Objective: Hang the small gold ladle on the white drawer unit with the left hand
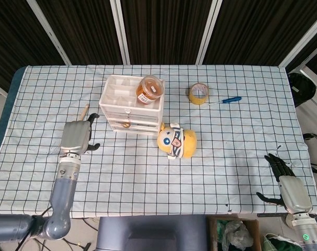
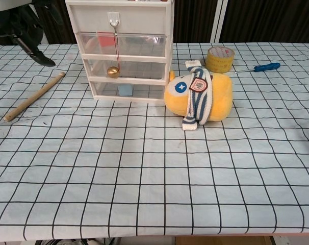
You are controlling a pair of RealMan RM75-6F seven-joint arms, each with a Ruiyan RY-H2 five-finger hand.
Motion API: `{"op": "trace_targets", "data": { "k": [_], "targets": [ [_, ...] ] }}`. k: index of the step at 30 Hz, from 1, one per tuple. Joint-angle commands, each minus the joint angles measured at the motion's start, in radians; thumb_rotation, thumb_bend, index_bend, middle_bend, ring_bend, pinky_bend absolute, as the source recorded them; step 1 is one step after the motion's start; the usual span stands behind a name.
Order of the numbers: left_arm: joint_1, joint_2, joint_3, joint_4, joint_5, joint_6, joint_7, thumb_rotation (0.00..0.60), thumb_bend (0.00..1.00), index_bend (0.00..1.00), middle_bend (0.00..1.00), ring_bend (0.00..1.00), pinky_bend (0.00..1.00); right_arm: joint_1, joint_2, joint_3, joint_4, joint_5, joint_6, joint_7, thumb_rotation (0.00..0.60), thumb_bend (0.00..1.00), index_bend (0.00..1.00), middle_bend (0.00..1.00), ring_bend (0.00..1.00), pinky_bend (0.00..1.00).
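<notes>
The small gold ladle (image 2: 112, 71) hangs by a red cord from the hook on the front of the white drawer unit (image 2: 124, 53); the head view shows the ladle (image 1: 127, 124) against the drawer fronts of the unit (image 1: 131, 103). My left hand (image 1: 76, 136) is to the left of the unit, clear of it, fingers apart and holding nothing; the chest view shows the left hand (image 2: 27, 30) at the top left edge. My right hand (image 1: 286, 183) rests at the table's near right corner, fingers spread and holding nothing.
An orange jar (image 1: 149, 89) sits on top of the unit. A wooden stick (image 2: 34, 96) lies left of the unit, near my left hand. A yellow plush toy (image 2: 198, 97) lies right of the unit. Behind it are a tape roll (image 2: 219, 58) and a blue screwdriver (image 2: 262, 67).
</notes>
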State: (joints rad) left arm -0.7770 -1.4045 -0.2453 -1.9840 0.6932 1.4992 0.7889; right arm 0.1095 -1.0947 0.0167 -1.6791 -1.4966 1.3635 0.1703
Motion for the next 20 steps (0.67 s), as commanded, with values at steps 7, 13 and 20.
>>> {"op": "trace_targets", "data": {
  "k": [7, 13, 20],
  "targets": [
    [0.237, 0.188, 0.246, -0.015, 0.400, 0.060, -0.287, 0.600, 0.04, 0.00, 0.03, 0.05, 0.18, -0.001, -0.003, 0.002, 0.003, 0.001, 0.005, -0.014, 0.600, 0.12, 0.00, 0.00, 0.00, 0.13],
    [0.344, 0.229, 0.328, 0.076, 0.533, 0.103, -0.416, 0.600, 0.00, 0.00, 0.00, 0.00, 0.00, -0.003, -0.004, 0.002, 0.004, -0.001, 0.009, -0.021, 0.600, 0.12, 0.00, 0.00, 0.00, 0.13],
    [0.464, 0.234, 0.377, 0.203, 0.604, 0.154, -0.580, 0.600, 0.00, 0.00, 0.00, 0.00, 0.00, -0.004, -0.006, 0.002, 0.008, -0.004, 0.014, -0.028, 0.600, 0.12, 0.00, 0.00, 0.00, 0.13]
  ]
}}
